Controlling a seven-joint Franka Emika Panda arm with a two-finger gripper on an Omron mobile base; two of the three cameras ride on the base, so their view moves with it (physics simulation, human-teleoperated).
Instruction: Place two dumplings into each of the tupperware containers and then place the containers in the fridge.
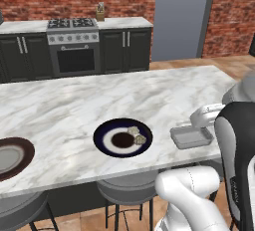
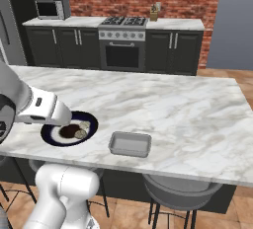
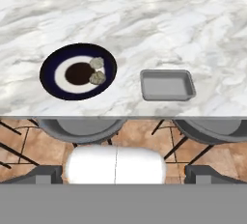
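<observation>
Two pale dumplings (image 3: 97,63) (image 3: 98,77) lie side by side on the right part of a dark blue plate (image 3: 50,73) near the marble island's front edge. They also show as dumplings (image 1: 137,135) and dumplings (image 2: 83,129) in the base views. A shallow grey tupperware container (image 3: 167,85) (image 1: 191,137) (image 2: 130,144) sits empty just right of the plate. My gripper (image 3: 123,175) hovers high over the island's near edge, looking down on both. Its fingertips (image 3: 36,174) stand wide apart, open, holding nothing. The fridge (image 2: 9,35) shows as a grey slab at the far left.
A second, brown-rimmed plate (image 1: 10,158) sits at the island's left end. Grey stools (image 3: 79,129) (image 3: 212,130) stand under the front edge. A stove (image 1: 73,43), a microwave (image 2: 52,8) and dark cabinets line the brick back wall.
</observation>
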